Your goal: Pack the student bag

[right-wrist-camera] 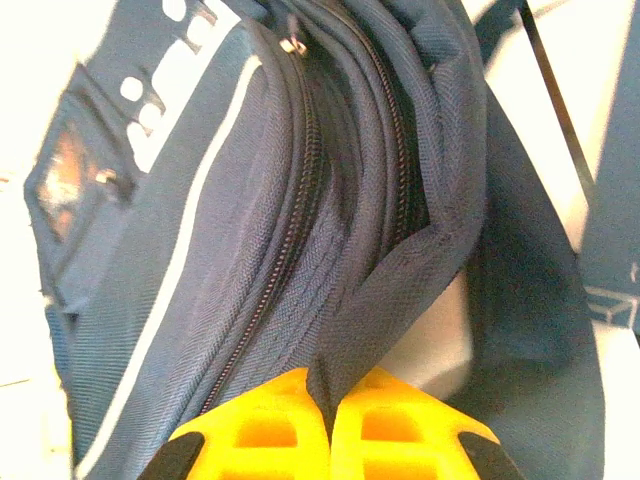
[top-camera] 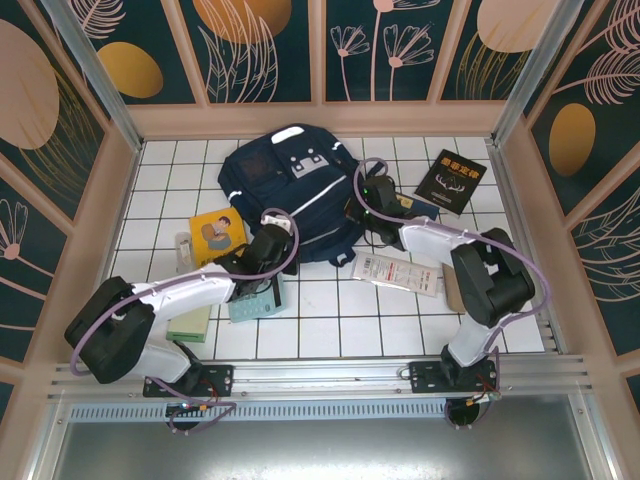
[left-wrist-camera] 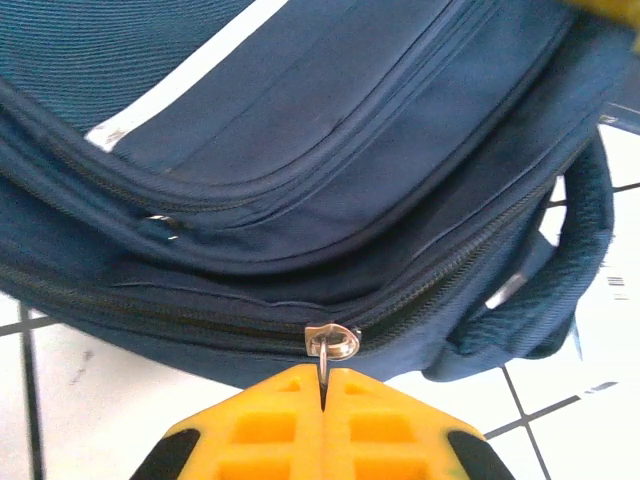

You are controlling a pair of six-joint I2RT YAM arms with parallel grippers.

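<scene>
The student bag [top-camera: 290,190] lay flat on the white-tiled table [top-camera: 330,320], far-centre, btwn both arms. L gripper [left-wrist-camera: 323,385] was pinched tight on the metal zipper pull [left-wrist-camera: 333,342] at the bag's near edge. R gripper [right-wrist-camera: 328,405] was clamped on a fold of the bag's navy fabric (beside a zip), jaws nearly touching.

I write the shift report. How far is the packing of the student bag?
Done: nothing visibly packed. In hand: the left gripper pinches a zipper pull on the student bag; the right gripper pinches its fabric edge. Remaining: open it, then load the yellow book, black book and white packet.
</scene>
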